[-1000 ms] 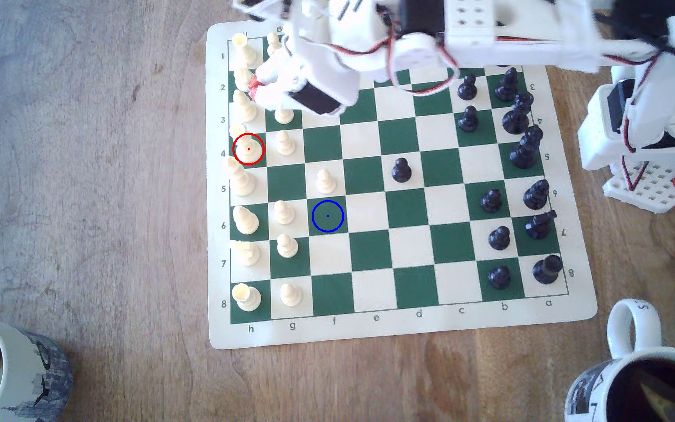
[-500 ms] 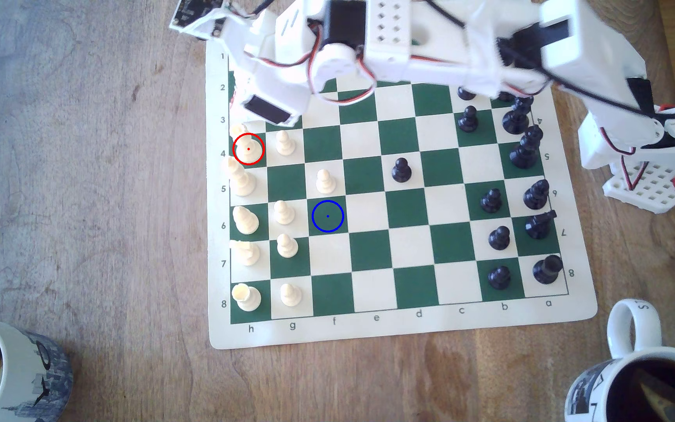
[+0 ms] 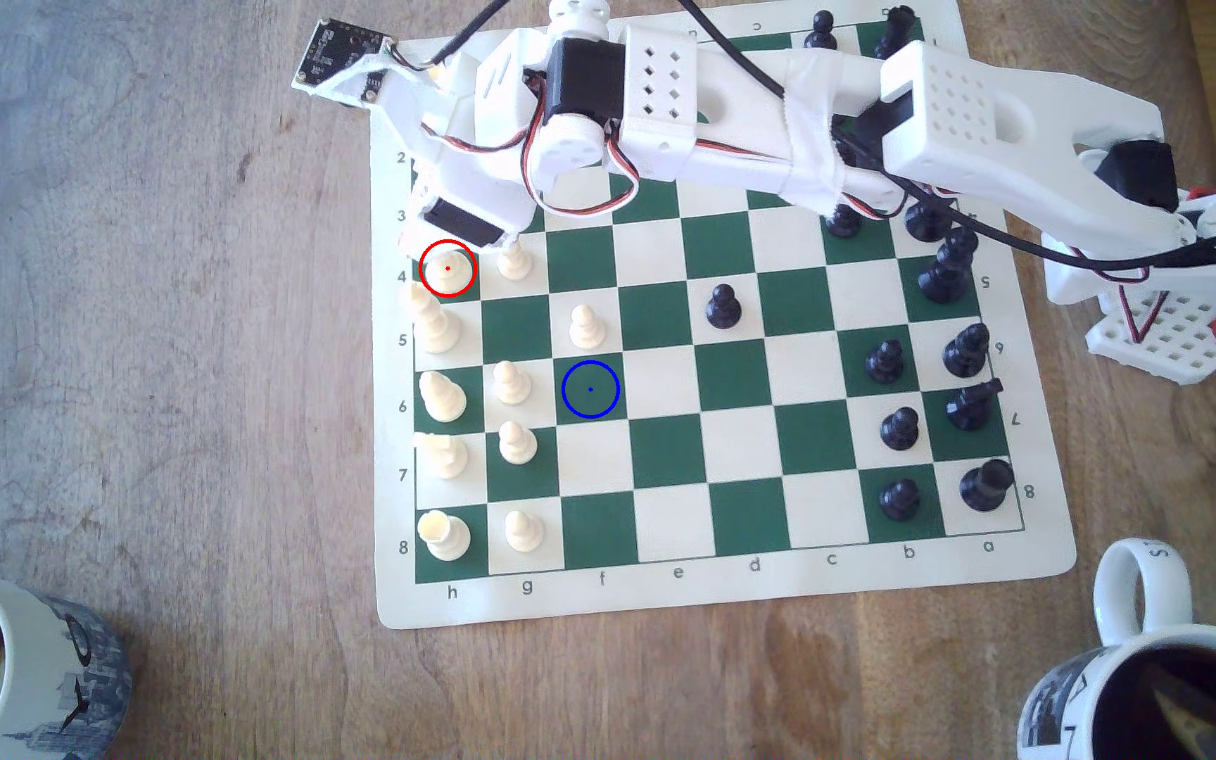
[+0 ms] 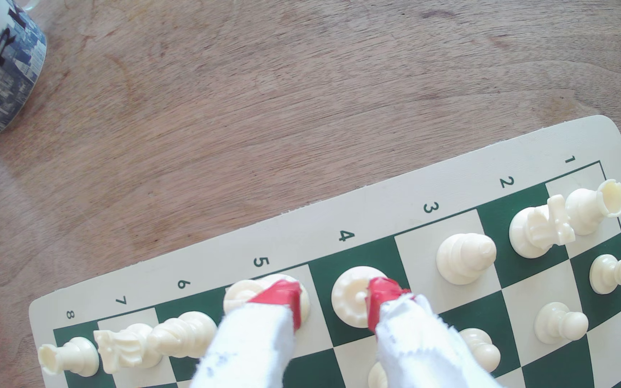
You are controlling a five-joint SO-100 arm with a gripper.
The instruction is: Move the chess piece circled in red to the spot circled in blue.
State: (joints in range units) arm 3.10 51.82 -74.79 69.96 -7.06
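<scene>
Arm has swung down the board since a second ago, so the open pincer (image 4: 333, 304) now straddles the chess piece (image 4: 355, 296) on its green rank-4 edge square, ungripped, well apart from the spot (image 3: 590, 389).

An overhead exterior camera looks steeply down on the whole chessboard (image 3: 671, 584) and wooden table (image 3: 152, 329), from some way off. The wrist camera rides close above the board's numbered edge, facing outward past the gripper (image 4: 333, 302). Both views share that edge's cream pieces.
</scene>
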